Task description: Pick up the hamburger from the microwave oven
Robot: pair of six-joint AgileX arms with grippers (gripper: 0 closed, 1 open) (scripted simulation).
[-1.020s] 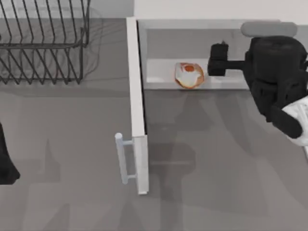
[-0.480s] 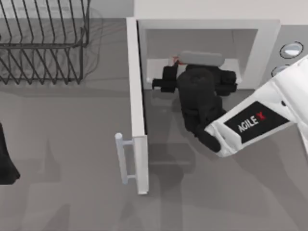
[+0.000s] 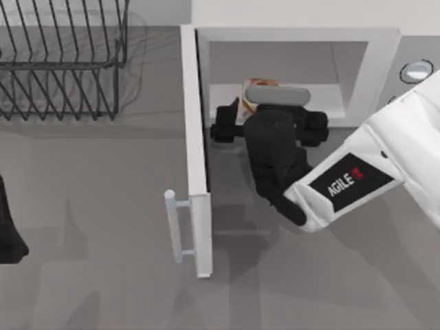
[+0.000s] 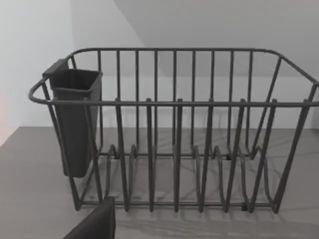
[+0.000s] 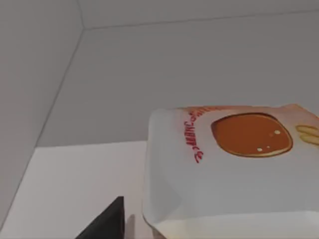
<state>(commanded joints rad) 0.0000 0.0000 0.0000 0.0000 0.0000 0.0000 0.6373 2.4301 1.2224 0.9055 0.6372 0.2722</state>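
At the far left edge of the top view my left arm (image 3: 8, 230) sits parked on the grey surface (image 3: 103, 206), a dark shape low at the frame's side; whether its fingers are open or closed I cannot tell. Behind it, at the upper left, stands a dark wire rack (image 3: 62, 62), which the left wrist view shows upright with a dark cup-like holder (image 4: 75, 119) hung on one end. Moving right, the door (image 3: 194, 151) of the microwave oven (image 3: 295, 36) stands swung wide open, edge-on from above, its bar handle (image 3: 175, 225) facing the rack side. Just right of the door, my right gripper (image 3: 268, 127) is at the mouth of the pale cavity, its dark fingers spread well apart, one tip near the door and the other toward the cavity's right wall. The hamburger (image 3: 260, 86) lies inside the cavity just behind the gripper, mostly covered by the wrist from above; the right wrist view shows it close up, a pale wrapped block with an orange patch and red lettering (image 5: 234, 169), resting on the cavity floor and not gripped. Farther right, a round knob (image 3: 417, 70) shows on the grey panel, with my white right arm (image 3: 364, 172) crossing in front.
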